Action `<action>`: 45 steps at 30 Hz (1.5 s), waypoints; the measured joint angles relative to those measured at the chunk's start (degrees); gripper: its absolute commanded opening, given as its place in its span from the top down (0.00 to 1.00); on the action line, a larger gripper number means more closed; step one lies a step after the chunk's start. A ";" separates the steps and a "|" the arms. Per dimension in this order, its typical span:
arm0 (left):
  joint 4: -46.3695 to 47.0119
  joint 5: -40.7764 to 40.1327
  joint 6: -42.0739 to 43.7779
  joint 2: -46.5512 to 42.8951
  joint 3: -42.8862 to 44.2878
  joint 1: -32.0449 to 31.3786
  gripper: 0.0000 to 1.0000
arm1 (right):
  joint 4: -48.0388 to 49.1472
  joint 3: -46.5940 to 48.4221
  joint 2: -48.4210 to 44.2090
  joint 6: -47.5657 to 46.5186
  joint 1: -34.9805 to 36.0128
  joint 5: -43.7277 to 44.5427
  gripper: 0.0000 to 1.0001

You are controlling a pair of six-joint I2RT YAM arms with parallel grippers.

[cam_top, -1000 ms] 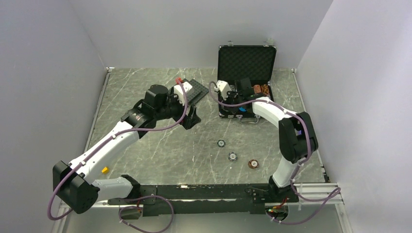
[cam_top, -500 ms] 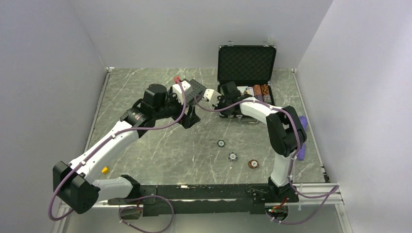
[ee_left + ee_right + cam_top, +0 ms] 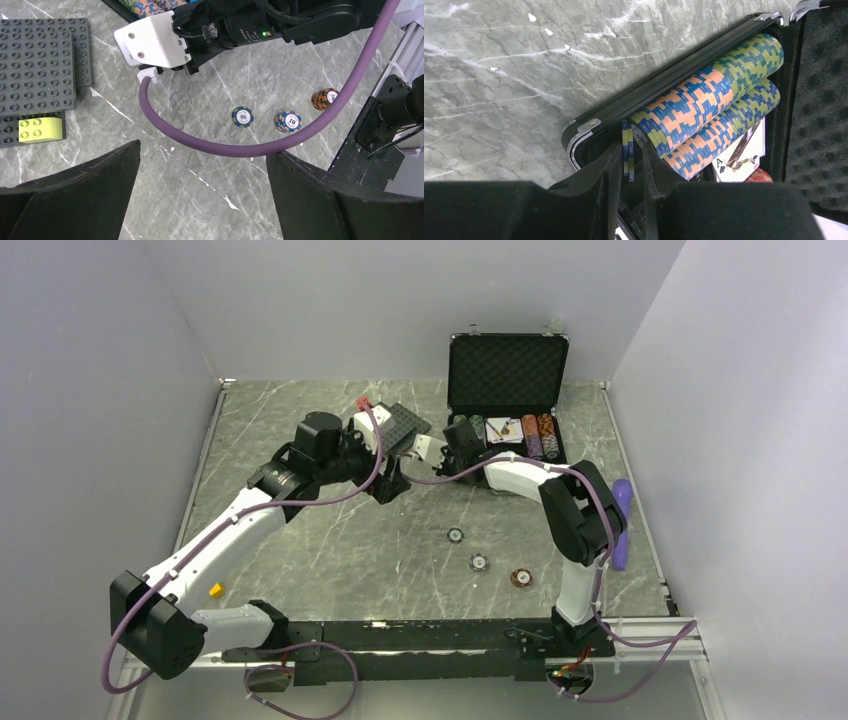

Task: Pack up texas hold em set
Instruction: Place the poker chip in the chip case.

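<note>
"What lies nearest on the surface?"

"Loose chips in three spots, each apart. An orange stack (image 3: 521,578) is nearest and rightmost, then a stack marked 10 (image 3: 287,121), then a chip marked 50 (image 3: 242,117) farther left."

"And the left claw?"

"The left claw (image 3: 202,165) hangs released, fingers spread wide with nothing between them, near the dark studded plates (image 3: 37,60)."

"The right one?"

"Farther right, the right claw (image 3: 630,147) is opening around a thin stack of blue-and-yellow chips (image 3: 627,131) held on edge. It sits at the left end of the open briefcase (image 3: 508,370), beside the rows of chips (image 3: 709,95) and a card (image 3: 739,152) lying inside."
</note>
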 measured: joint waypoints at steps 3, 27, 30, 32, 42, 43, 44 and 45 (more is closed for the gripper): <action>-0.04 0.02 0.02 0.02 0.00 0.22 0.00 | -0.22 0.00 0.00 0.07 0.37 1.36 0.67; -0.35 1.53 -1.01 1.53 -0.04 0.42 0.01 | 9.44 -6.32 -2.82 -1.05 1.57 9.84 0.59; -0.35 1.84 -1.05 1.73 -0.04 0.44 0.01 | 9.94 -6.32 -2.84 -1.25 1.55 10.08 0.58; -0.35 1.88 -1.07 1.75 -0.04 0.42 0.01 | 9.94 -6.32 -2.84 -1.29 1.55 10.05 0.58; -0.35 2.21 -1.05 1.84 -0.04 0.57 0.01 | 9.92 -5.95 -2.56 -1.31 1.53 9.70 0.57; -0.37 2.14 -1.05 1.84 -0.04 0.66 0.01 | 9.92 -5.49 -2.21 -1.31 1.46 9.68 0.57; -0.35 2.05 -1.05 1.86 -0.04 0.70 0.01 | 9.84 -5.01 -1.81 -1.31 1.40 9.62 0.57; -0.35 2.03 -1.05 1.88 -0.04 0.81 0.01 | 9.81 -4.72 -1.51 -1.29 1.40 9.62 0.57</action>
